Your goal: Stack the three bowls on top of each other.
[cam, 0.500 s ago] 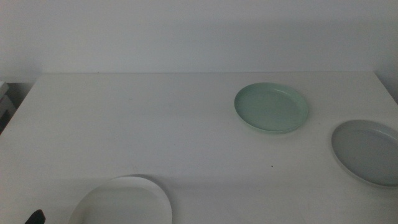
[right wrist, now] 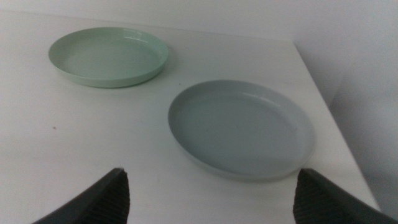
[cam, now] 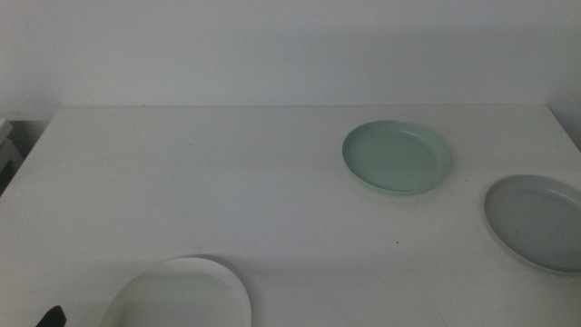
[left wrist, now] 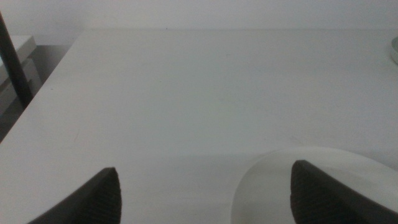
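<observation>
Plainly none is stacked: the mint green matte plastic bowl (cam: 397, 157) sits toward the desk's (cam: 200, 182) far right, the grey matte plastic bowl (cam: 537, 222) at its right edge, the white matte plastic bowl (cam: 182, 295) at the near edge. Both the left gripper (left wrist: 205, 196) and right gripper (right wrist: 211, 196) hold fingers apart, empty. These bowls look light, stiff, slick; pinch a low rim.

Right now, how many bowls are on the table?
3: the mint green bowl toward the far right, the grey bowl at the right edge, the white bowl near front left. None stacked.
</observation>
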Available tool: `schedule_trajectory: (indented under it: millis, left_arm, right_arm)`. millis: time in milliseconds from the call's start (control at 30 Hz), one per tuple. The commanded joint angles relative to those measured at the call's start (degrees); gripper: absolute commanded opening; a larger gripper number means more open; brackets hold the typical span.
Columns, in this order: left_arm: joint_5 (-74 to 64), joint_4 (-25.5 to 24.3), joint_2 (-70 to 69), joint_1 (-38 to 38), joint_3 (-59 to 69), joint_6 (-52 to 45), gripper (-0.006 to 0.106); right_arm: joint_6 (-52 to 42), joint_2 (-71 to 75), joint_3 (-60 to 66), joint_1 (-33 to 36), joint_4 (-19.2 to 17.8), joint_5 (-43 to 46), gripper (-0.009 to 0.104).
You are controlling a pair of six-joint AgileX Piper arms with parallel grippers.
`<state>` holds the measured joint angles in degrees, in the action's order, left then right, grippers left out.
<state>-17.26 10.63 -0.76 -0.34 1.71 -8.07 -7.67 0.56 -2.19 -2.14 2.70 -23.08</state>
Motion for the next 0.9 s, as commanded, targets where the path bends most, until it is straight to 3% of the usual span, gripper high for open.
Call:
schedule_trajectory:
  millis: [0,467,667,867]
  left_arm:
    - [4.38,0.28,-0.8,-0.1,0.32,0.5,0.089]
    - [4.38,0.28,-0.8,-0.1,0.32,0.5,0.089]
    - [4.38,0.28,-0.8,-0.1,0.32,0.5,0.089]
    - [4.38,0.28,-0.8,-0.1,0.32,0.5,0.089]
  right_arm:
    - [-0.31,-1.38,-5.5,0.18,-0.96,0.46,0.072]
    - [-0.66,-26.53,-33.65,0.18,-4.02,-17.34,0.072]
    - [11.7,-41.88,-46.47,0.18,-6.15,-29.75,0.072]
    - [12.33,-53.72,-54.43,0.13,-8.42,-32.2,0.072]
